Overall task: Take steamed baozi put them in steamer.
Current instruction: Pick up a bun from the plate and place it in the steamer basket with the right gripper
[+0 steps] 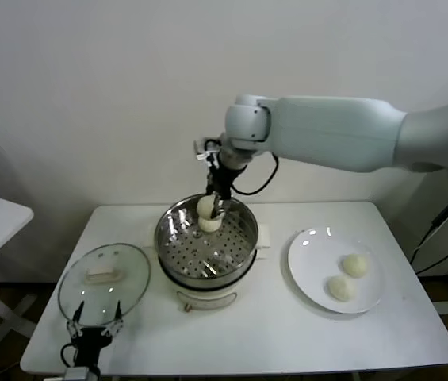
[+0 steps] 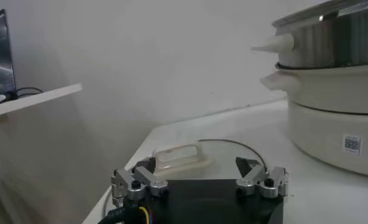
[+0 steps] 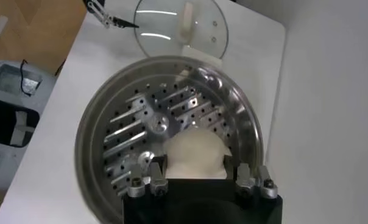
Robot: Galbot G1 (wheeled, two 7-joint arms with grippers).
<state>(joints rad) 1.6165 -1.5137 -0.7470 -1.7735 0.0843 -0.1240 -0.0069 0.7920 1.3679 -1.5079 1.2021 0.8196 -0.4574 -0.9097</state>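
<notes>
- The left gripper (image 1: 94, 327) sits nearest the camera at the table's front left corner, its fingers spread wide and empty, just in front of a round glass lid (image 1: 103, 279) lying flat.
- The right gripper (image 3: 201, 180) hangs over the far rim of the steamer (image 1: 170, 230), its fingers clamped on one bun (image 3: 196, 153) held above the perforated tray (image 3: 141, 125).
- The steamer stands in the middle of the white table (image 1: 263, 325), on a cream base.
- Well to the right, a white plate (image 1: 307, 274) holds two more buns (image 1: 347, 276), side by side and close together.
</notes>
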